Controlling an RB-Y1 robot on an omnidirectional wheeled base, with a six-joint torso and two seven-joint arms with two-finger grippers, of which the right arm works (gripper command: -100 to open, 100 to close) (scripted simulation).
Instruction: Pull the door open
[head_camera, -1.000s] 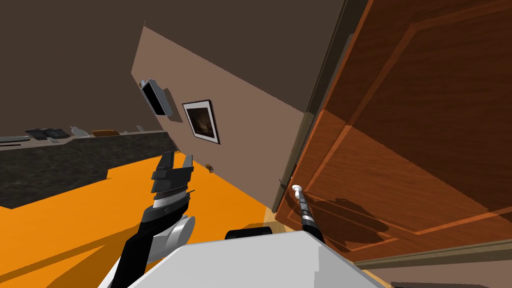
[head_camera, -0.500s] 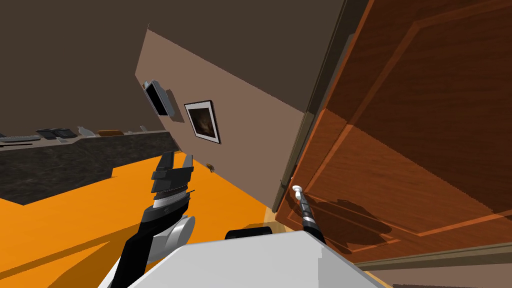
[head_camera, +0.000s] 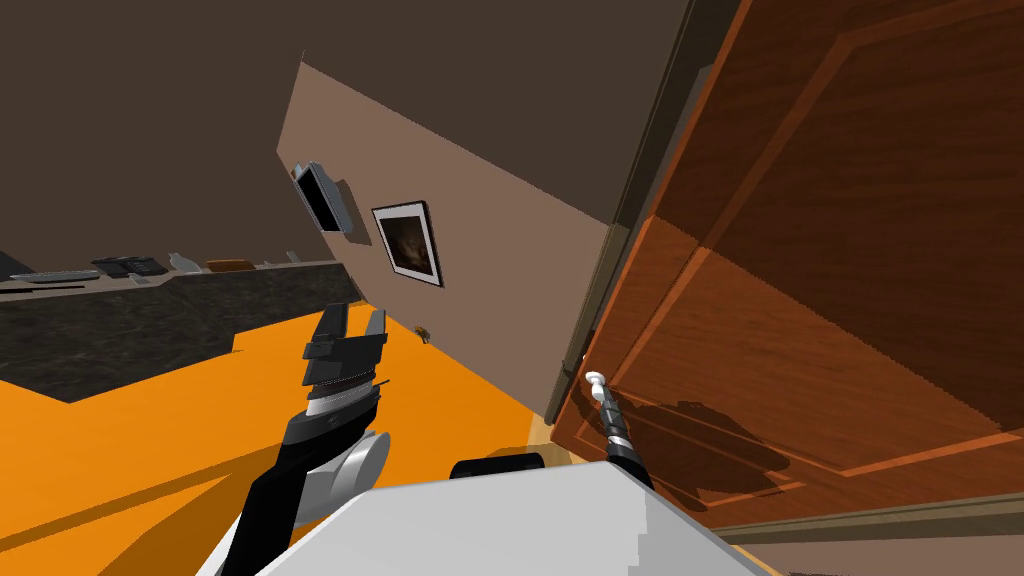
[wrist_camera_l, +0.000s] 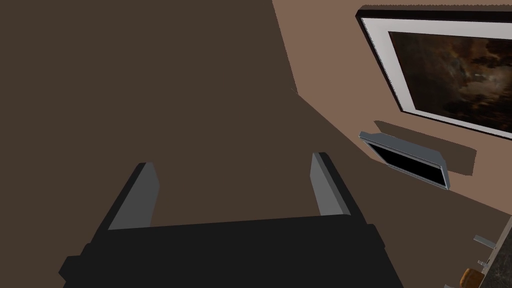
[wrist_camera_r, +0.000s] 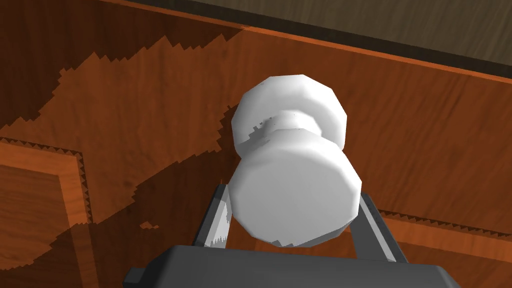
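Still, right gripper (wrist_camera_r: 292, 202) clamps white knob (wrist_camera_r: 292, 165) on wooden door (head_camera: 800, 250); my view drifted slightly; left gripper (wrist_camera_l: 232, 167) wide.

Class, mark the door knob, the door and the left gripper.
door knob (wrist_camera_r: 295, 200), right wrist view, its round front face.
door (head_camera: 800, 330), head view, its reddish-brown panel.
left gripper (wrist_camera_l: 232, 160), left wrist view, gap between its fingertips.

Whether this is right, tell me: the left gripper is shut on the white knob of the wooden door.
Wrong arm: the right gripper is shut on the white knob of the wooden door, as the right wrist view shows. The left gripper stands open, away from the door.
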